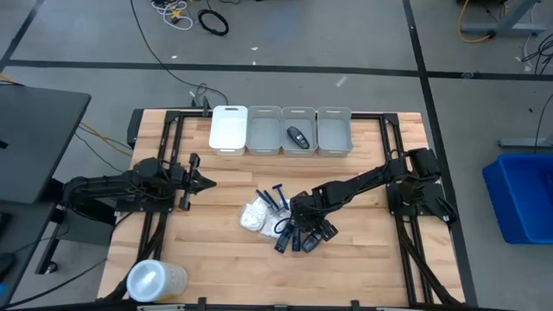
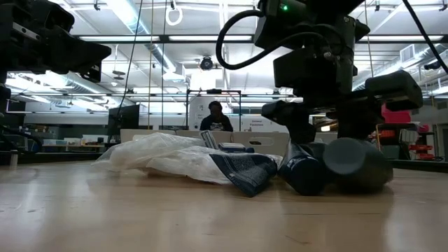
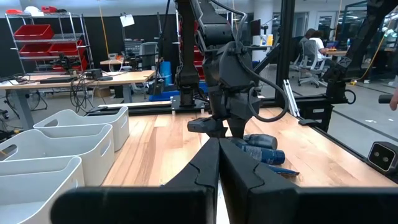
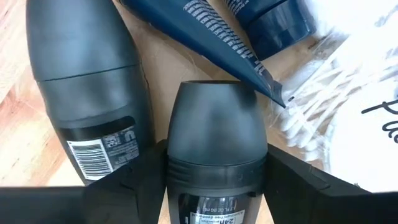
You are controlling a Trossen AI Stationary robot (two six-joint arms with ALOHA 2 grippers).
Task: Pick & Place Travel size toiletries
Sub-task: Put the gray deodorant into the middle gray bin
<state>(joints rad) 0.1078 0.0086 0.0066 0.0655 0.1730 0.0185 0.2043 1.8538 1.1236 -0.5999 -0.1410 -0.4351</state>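
Right gripper (image 4: 214,180) low over toiletry pile mid-table, fingers straddling dark rounded deodorant container (image 4: 216,134), now clamped. Keep squeezing evenly on cap shoulders, avoid twin dark container (image 4: 81,87) just beside and dark blue tube (image 4: 217,40). Lift straight, head for white bins (image 1: 282,131). Left gripper (image 1: 192,181) clenched, empty, parked left.

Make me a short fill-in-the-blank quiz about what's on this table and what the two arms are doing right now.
1. The right tool has its fingers on either side of a dark ____ container.
2. Of the four bins at the table's far edge, ____ holds a dark item.
3. The left tool, away from the pile, has its fingers ____.
4. The clear round tub lies near the table's front ____ corner.

Missing words: oblong; one; shut; left
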